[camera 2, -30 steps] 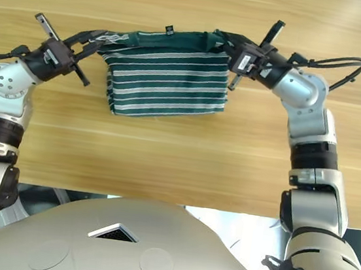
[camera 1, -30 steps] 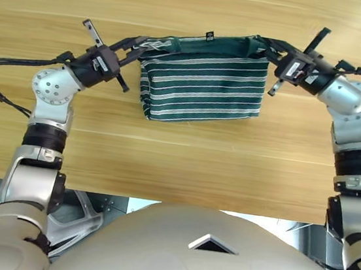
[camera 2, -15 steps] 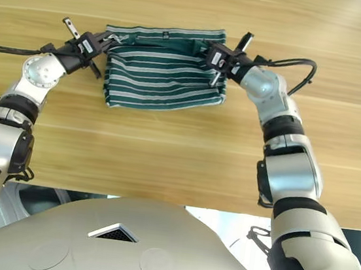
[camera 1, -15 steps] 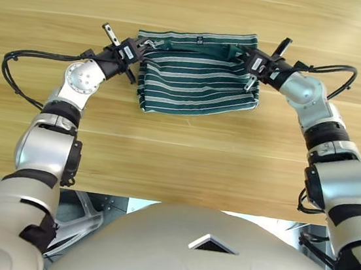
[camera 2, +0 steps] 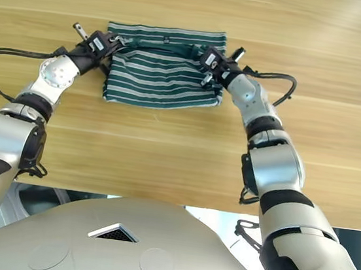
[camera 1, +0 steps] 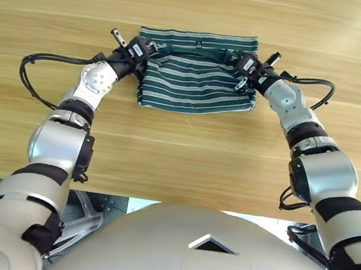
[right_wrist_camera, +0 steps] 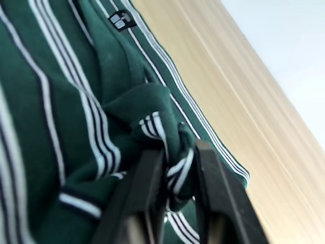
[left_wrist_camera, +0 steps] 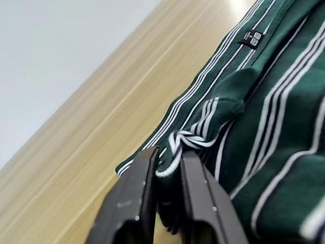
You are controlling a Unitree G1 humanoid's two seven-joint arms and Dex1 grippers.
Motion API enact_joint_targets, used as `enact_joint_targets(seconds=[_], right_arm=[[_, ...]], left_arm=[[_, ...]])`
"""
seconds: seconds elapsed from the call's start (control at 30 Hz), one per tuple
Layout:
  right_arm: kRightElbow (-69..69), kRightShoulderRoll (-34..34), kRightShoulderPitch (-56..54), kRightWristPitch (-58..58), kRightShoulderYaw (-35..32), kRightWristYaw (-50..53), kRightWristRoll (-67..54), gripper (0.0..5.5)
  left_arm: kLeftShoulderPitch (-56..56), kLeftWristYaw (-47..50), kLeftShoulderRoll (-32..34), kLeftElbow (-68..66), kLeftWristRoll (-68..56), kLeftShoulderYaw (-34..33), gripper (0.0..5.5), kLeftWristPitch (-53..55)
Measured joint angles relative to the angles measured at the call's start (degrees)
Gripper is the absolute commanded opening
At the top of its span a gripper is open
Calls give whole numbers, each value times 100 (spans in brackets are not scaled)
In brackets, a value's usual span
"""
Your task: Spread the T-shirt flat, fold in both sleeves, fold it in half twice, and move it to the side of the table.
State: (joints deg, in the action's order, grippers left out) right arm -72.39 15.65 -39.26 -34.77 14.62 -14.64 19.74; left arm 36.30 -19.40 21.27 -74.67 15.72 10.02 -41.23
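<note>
The dark green white-striped T-shirt (camera 1: 196,87) lies on the far middle of the pale wooden table (camera 1: 165,153). It is a soft, limp cloth folded into a wide rectangle. Its thin white stripes come in pairs and run left to right. A flat band of the cloth reaches a little farther than the rest, and a small dark label (camera 1: 197,43) sits near the middle of that band. The upper layer in front of it sags and wrinkles between the two held corners. The near edge rests on the wood in a slightly uneven line. The table top is smooth, with long straight grain.

The left black two-finger gripper (camera 1: 144,51) is at the shirt's far left corner. In the left wrist view its hard matte fingers (left_wrist_camera: 139,178) are pressed together on a bunched fold of striped hem. The right black two-finger gripper (camera 1: 243,64) is at the far right corner, and its fingers (right_wrist_camera: 147,173) pinch a twisted wad of cloth in the same way. Thin black cables (camera 1: 30,67) loop beside each wrist.

A second ago the shirt hung in the air between the grippers, drooping like a pouch, with the arms bent wide. Since then both arms have moved down toward the table and drawn closer together. The cloth has come down onto the table and looks flatter and shorter from near to far.
</note>
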Motion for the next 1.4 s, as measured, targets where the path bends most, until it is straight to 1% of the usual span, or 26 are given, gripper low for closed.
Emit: enact_joint_targets(seconds=[0.1,0.23,0.27,0.33,0.4,0.47,0.53,0.63,0.67,0.77,0.83,0.93,1.03,1.1,1.17,1.27,1.4], right_arm=[[-12,-89,1,90,-400,-305,-456,182],[-18,-116,0,249,-855,-544,-915,242],[-21,-123,-1,337,-989,-566,-999,269],[-65,-144,-2,482,-1225,-637,-1225,301],[-111,-166,-22,665,-1489,-659,-1477,333],[-133,-171,-88,801,-1677,-633,-1635,366],[-154,-166,-163,842,-1725,-486,-1635,402],[-171,-85,-170,839,-1636,-159,-1439,452],[-188,-30,-170,836,-1548,-81,-1298,472],[-204,99,-162,805,-1117,222,-741,518],[-202,147,-141,697,-859,433,-449,536],[-150,270,-148,563,-425,783,6,536],[-74,403,-180,529,44,1102,460,536],[33,586,-146,323,365,1126,681,536],[256,830,34,-68,598,963,753,536],[859,1274,437,-571,739,569,738,536],[2444,1883,1396,-821,705,-280,212,536]], left_arm=[[-2,-197,-90,-88,-326,-356,157,185],[24,-113,-103,-97,-718,-867,211,477],[80,-78,-98,-103,-874,-1053,234,587],[257,-25,-103,-110,-1257,-1466,263,791],[467,-373,-141,-112,-1888,-2077,290,1097],[605,-751,-204,-112,-2292,-2460,321,1295],[693,-1015,-302,-112,-2607,-2767,344,1420],[753,-1546,-330,-85,-3216,-3354,344,1483],[756,-1875,-321,-36,-3488,-3571,344,1473],[750,-2535,-348,156,-3765,-3775,344,1217],[721,-2829,-411,290,-3828,-3801,344,991],[504,-3368,-557,526,-3917,-3804,344,706],[264,-3634,-657,719,-3980,-3786,344,486],[158,-3734,-687,820,-3986,-3752,344,342],[109,-3761,-717,902,-3987,-3731,344,272],[54,-3814,-746,1009,-3987,-3677,344,238],[-21,-3846,-795,1050,-3986,-3608,344,148]])
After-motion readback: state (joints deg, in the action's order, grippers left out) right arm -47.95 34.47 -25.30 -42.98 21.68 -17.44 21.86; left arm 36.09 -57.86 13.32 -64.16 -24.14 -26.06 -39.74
